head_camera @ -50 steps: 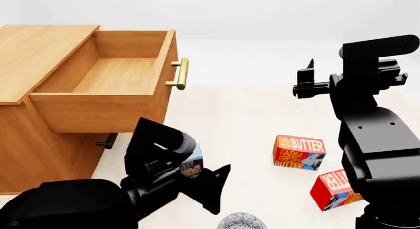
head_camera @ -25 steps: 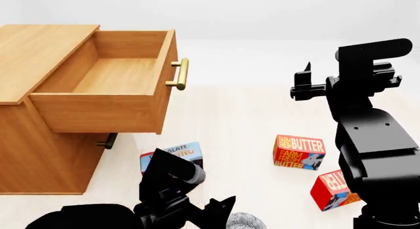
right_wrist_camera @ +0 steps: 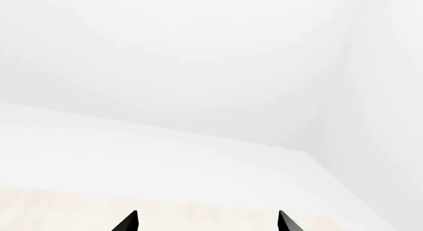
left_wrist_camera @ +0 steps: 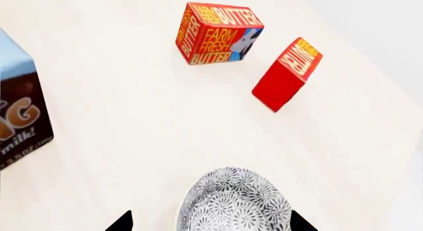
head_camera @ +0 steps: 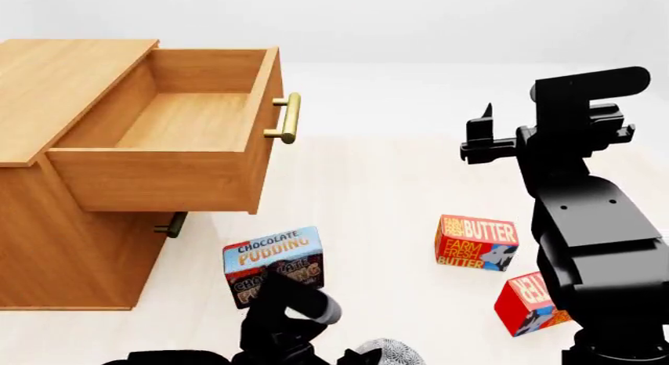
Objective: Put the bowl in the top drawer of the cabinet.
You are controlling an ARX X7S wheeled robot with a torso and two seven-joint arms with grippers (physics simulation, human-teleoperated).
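Dropping fast over the last second: the left arm has sunk toward the bottom of the head view, uncovering the chocolate pudding box [head_camera: 274, 264], and the left gripper [left_wrist_camera: 210, 222] now hangs with jaws spread wide either side of the bowl [left_wrist_camera: 234, 201], not yet closed on it, so I read this as lining up the grasp. The bowl is a small, round, glazed-looking white dish with fine blue-grey speckle, sitting on the pale floor near two red butter boxes [left_wrist_camera: 218, 33]. The top drawer [head_camera: 168, 138] of the wooden cabinet [head_camera: 52, 224] stands pulled out and bare, brass bar handle forward; the right gripper [right_wrist_camera: 206, 221] is raised well clear, open and empty.
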